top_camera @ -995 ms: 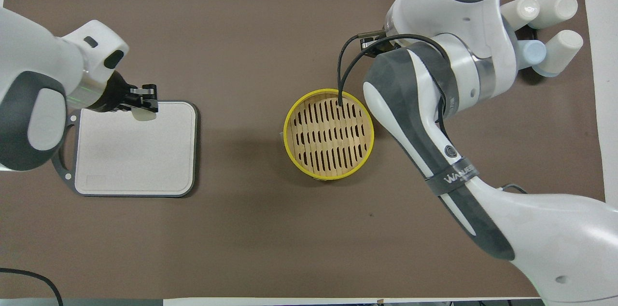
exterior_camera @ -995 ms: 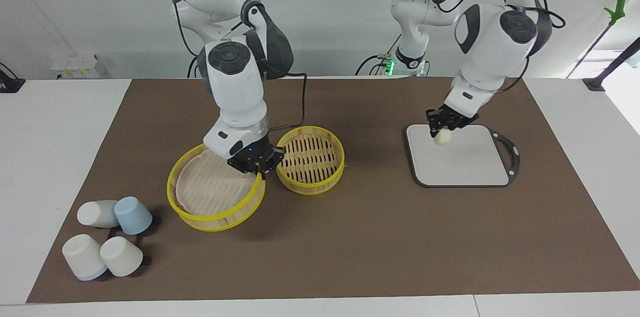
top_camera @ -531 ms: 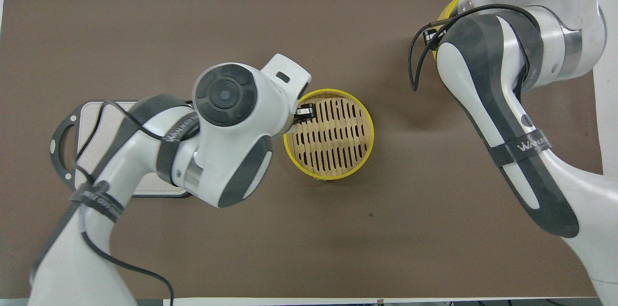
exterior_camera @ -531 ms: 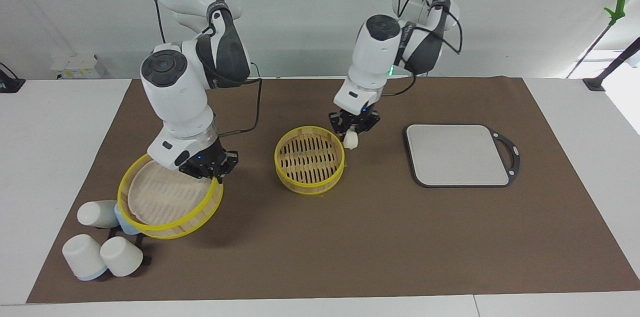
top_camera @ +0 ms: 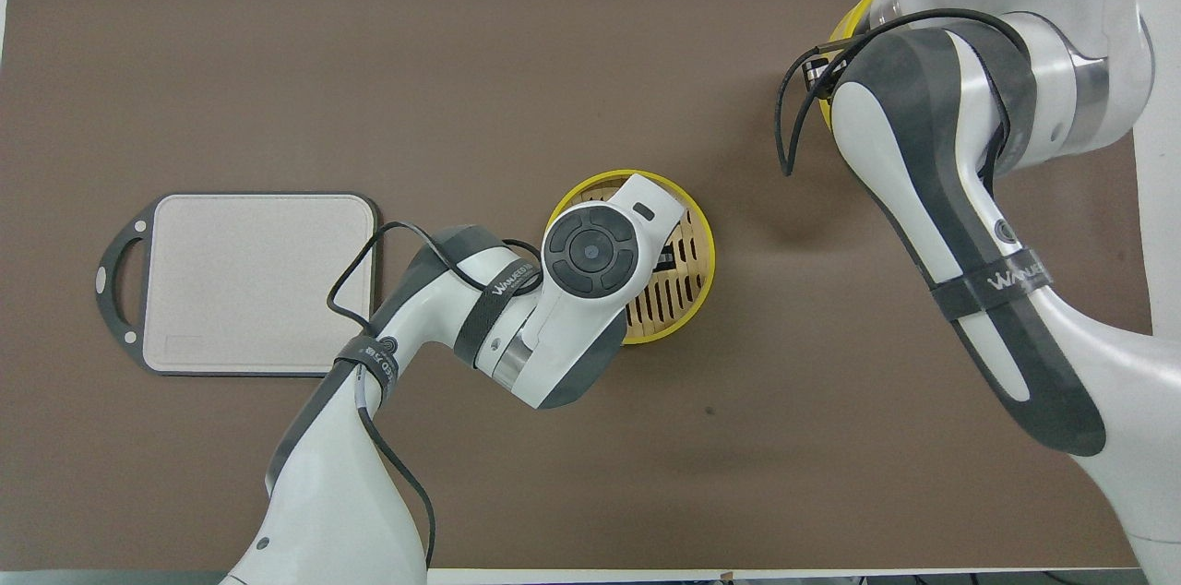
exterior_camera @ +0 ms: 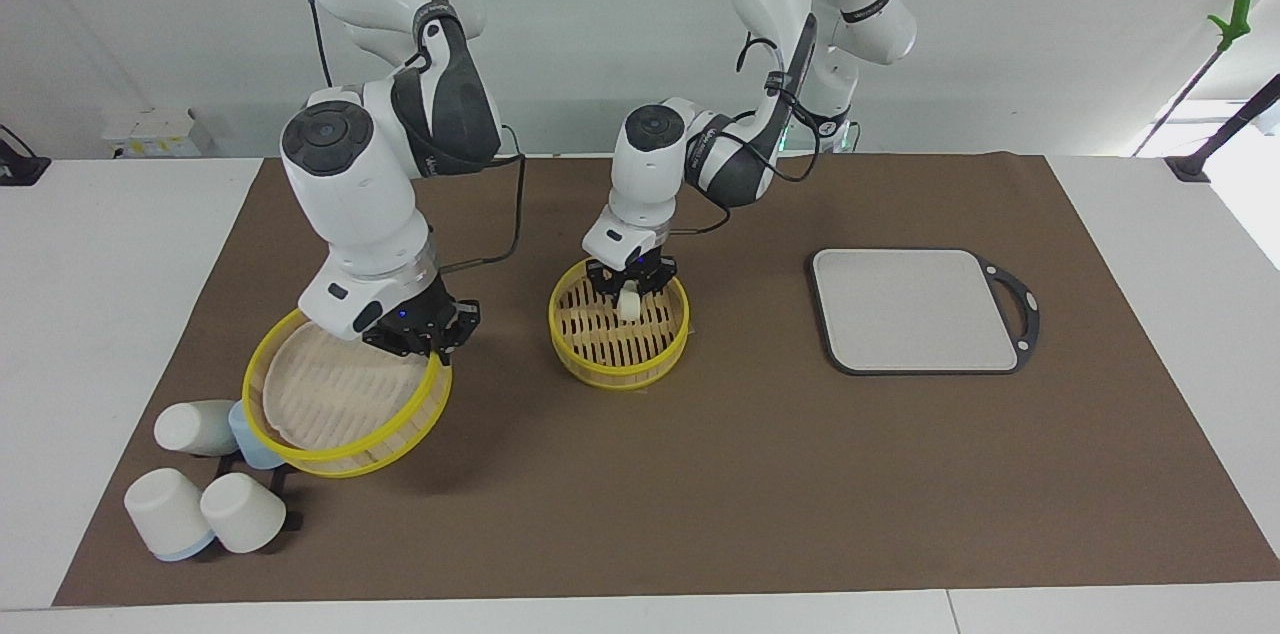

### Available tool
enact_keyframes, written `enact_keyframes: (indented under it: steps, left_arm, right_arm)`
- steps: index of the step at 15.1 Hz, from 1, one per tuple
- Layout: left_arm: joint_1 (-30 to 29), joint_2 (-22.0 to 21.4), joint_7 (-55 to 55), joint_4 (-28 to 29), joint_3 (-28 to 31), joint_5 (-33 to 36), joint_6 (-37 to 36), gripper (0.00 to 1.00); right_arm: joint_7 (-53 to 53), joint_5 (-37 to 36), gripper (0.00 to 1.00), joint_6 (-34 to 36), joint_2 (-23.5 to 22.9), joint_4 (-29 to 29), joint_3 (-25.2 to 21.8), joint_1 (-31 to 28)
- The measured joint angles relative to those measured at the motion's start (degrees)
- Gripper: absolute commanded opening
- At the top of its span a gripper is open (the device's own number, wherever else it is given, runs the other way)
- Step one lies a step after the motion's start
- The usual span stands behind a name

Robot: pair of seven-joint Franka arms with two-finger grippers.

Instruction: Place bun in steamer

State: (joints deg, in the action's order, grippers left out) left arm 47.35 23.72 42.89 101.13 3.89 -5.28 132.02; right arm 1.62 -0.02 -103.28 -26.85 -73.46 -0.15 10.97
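Observation:
The steamer (exterior_camera: pixel 605 369) is a round yellow-rimmed basket with a slatted floor, in the middle of the brown mat; it also shows in the overhead view (top_camera: pixel 710 276). My left gripper (exterior_camera: pixel 630 294) is shut on the cream-white bun (exterior_camera: pixel 628 308) and holds it low inside the basket, over the slats. In the overhead view the left wrist hides the bun. My right gripper (exterior_camera: pixel 422 342) is shut on the rim of the steamer's yellow lid (exterior_camera: pixel 320 394) and holds it tilted above the cups.
A grey board with a black rim (exterior_camera: pixel 915 309) lies bare toward the left arm's end, also in the overhead view (top_camera: pixel 249 280). Several white and blue cups (exterior_camera: pixel 165 512) lie at the right arm's end, partly under the lid.
My left gripper has moved with the bun from beside the basket's rim to inside it and has come down. My right gripper with the lid has barely moved.

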Motion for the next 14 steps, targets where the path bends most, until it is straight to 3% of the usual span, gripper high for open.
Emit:
enact_keyframes:
  steps: [3,4,10,14]
  left_arm:
    - [0.0,0.1,1.5,0.0,0.1,0.0,1.0,0.9]
    - [0.0,0.1,2.3,0.0,0.1,0.0,1.2,0.94]
    - [0.6,-0.6,3.9,-0.3,0.5,0.0,-0.5,0.98]
    - [-3.6,-7.8,1.8,-1.3,2.0,0.0,-11.2,1.0]
  right_arm:
    - [0.0,0.2,0.0,0.0,0.0,-0.1,0.0,0.0]
    - [0.0,0.3,0.0,0.0,0.0,-0.1,0.0,0.0]
    - [0.2,1.0,0.0,-0.1,0.0,-0.2,0.0,0.0]
    - [3.8,1.1,0.0,-0.3,0.0,-0.5,0.2,0.7]
